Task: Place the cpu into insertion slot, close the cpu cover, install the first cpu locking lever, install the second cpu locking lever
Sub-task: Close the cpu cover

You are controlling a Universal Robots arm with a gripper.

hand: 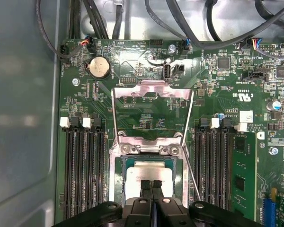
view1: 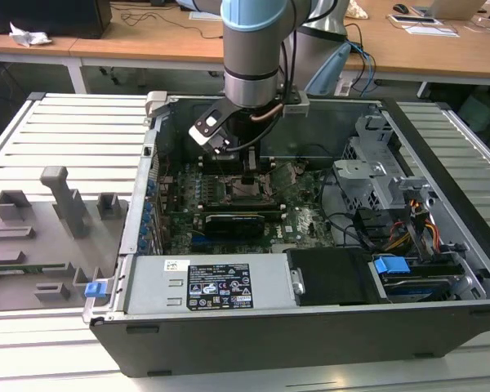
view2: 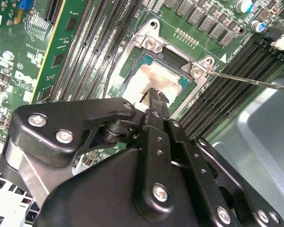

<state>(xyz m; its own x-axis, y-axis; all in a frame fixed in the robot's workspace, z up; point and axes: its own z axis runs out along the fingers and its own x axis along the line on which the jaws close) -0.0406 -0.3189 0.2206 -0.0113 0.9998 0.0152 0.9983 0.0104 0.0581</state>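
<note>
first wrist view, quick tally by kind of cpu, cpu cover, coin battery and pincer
cpu: 1
cpu cover: 1
coin battery: 1
pincer: 1
total: 4

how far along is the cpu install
Done: the cpu sits in the insertion slot. In hand: the shut tool is right over its top. Left: the cpu cover is flipped open, and a locking lever lies unlatched.
</note>
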